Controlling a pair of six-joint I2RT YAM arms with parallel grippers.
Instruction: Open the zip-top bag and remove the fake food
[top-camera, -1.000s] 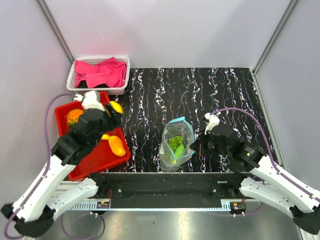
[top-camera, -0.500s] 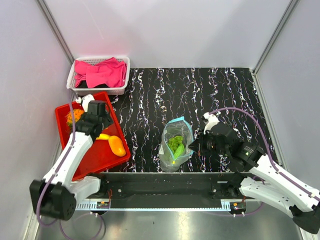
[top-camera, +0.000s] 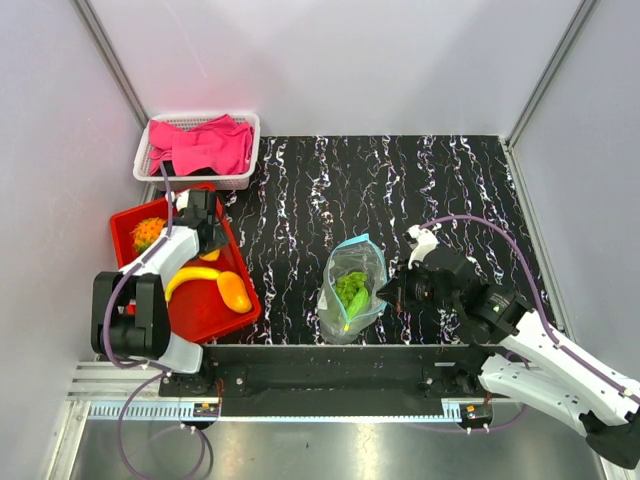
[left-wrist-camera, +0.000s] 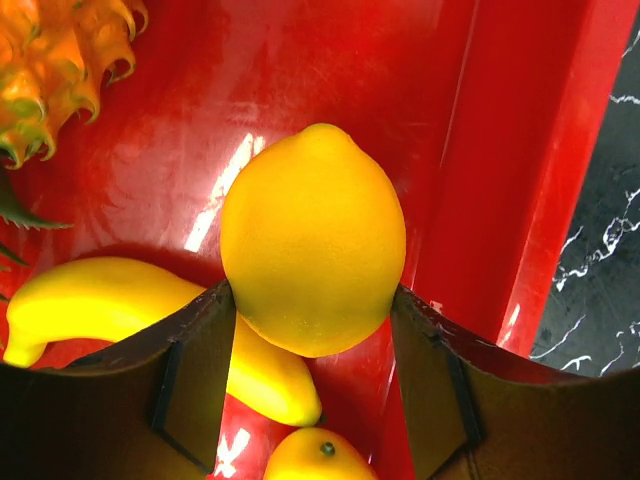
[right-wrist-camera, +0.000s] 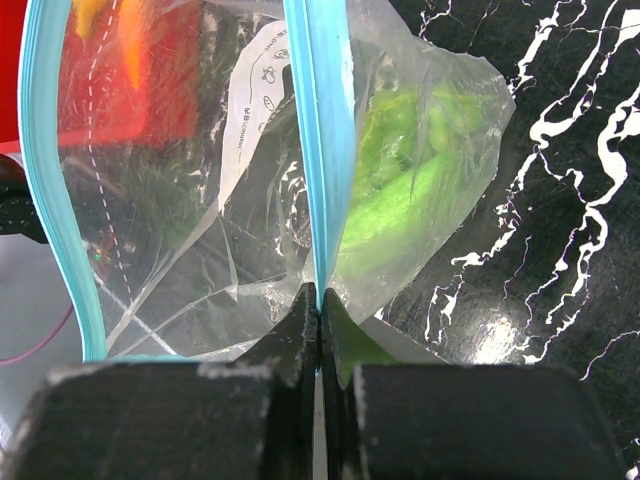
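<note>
Left gripper reaches down into the red tray at the left edge of the surface, and its two fingers clasp a smooth yellow lemon by its sides, with the lemon low over the tray floor close to the right-hand wall. Around it in the same tray lie other pieces of fake food: a spiky orange fruit in the far left corner, a banana just under the lemon, and an orange-yellow oval piece at the near right edge. Behind the tray a white basket holds a pink cloth. Further right, near the front middle of the black marbled surface, the zip-top bag stands propped up with its mouth parted, the two runs of its blue zip strip well apart in the right wrist view and a white label showing through the plastic. Bright green pieces sit inside it, toward the bottom. Right gripper, just beside the bag on its right, has its fingers pressed together on one run of that blue strip, pinching the bag's edge.
</note>
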